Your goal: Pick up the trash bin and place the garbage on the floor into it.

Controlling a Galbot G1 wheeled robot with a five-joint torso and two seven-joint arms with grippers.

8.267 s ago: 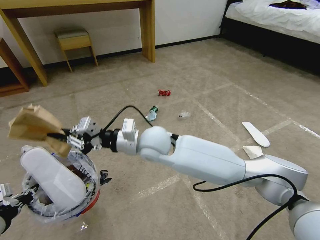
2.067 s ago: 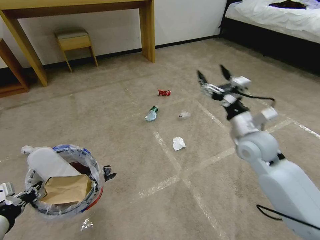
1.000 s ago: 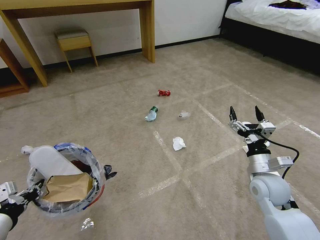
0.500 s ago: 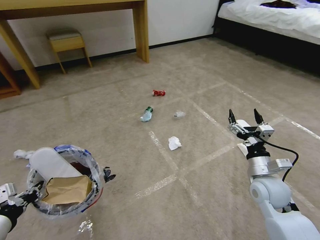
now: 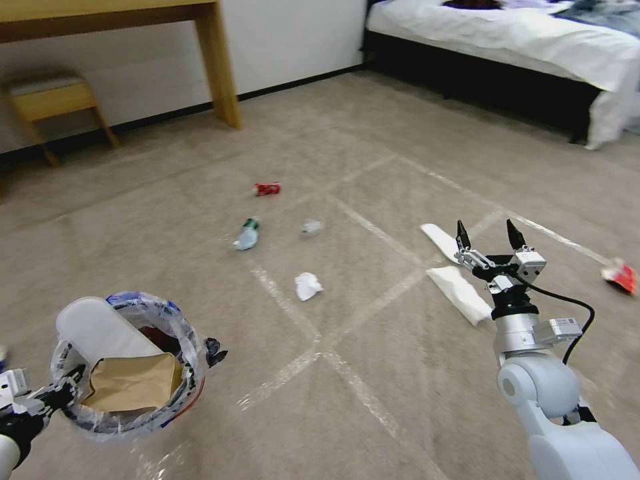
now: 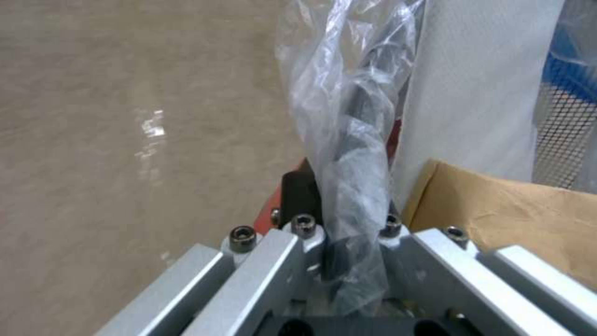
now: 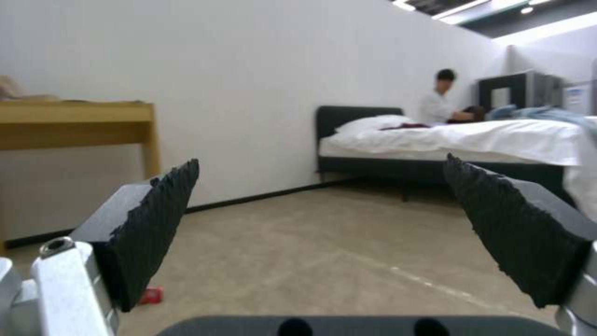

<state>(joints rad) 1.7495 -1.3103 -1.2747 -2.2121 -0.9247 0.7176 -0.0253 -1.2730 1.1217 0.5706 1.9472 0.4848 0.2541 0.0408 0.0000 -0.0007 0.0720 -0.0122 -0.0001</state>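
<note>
Midway through the clean-up: the left hand (image 5: 50,393) is clamped on the rim of the bin (image 5: 127,373), which already holds a brown paper bag (image 5: 130,381). The right hand (image 5: 485,235) hangs spread and empty, a white slipper (image 5: 460,295) on the floor (image 5: 373,167) just beneath it. Judged next: lowering squarely onto that slipper.

The right hand (image 7: 320,219) hangs with fingers spread wide above the carpet (image 7: 323,252), facing a bed (image 7: 473,140).
</note>
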